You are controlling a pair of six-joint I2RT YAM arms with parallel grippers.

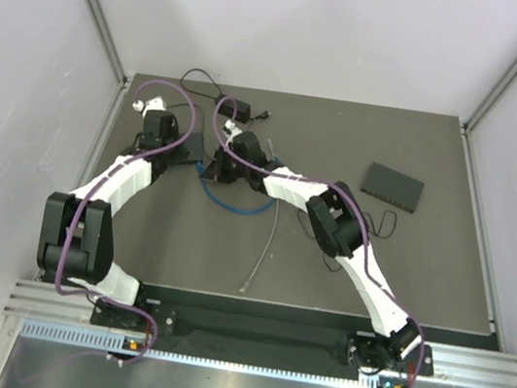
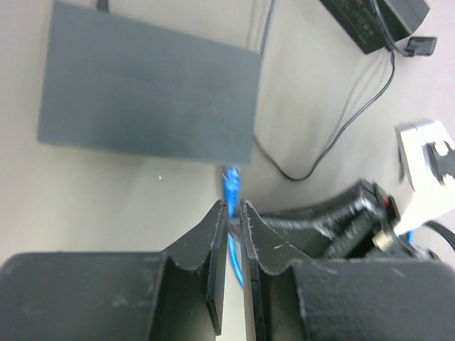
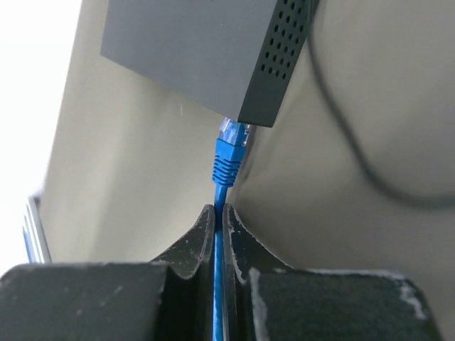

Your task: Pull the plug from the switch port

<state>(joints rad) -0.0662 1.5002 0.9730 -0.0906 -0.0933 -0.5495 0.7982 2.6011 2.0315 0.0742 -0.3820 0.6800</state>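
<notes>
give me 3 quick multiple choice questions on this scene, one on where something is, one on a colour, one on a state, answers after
1. Where is the plug of the gripped cable?
A. at the lower edge of the switch, by its corner
B. lying on top of the switch
C. hidden inside the closed fingers

2. What colour is the cable held by the right gripper?
A. grey
B. blue
C. red

3. How does the right gripper stand?
A. wide open
B. shut on the switch
C. shut on the cable

Answers:
1 A, the right wrist view shows the clear tip of the plug meeting the underside edge of the switch.
2 B, the cable and the boot behind the plug are bright blue.
3 C, its fingers pinch the cable just behind the boot.
</notes>
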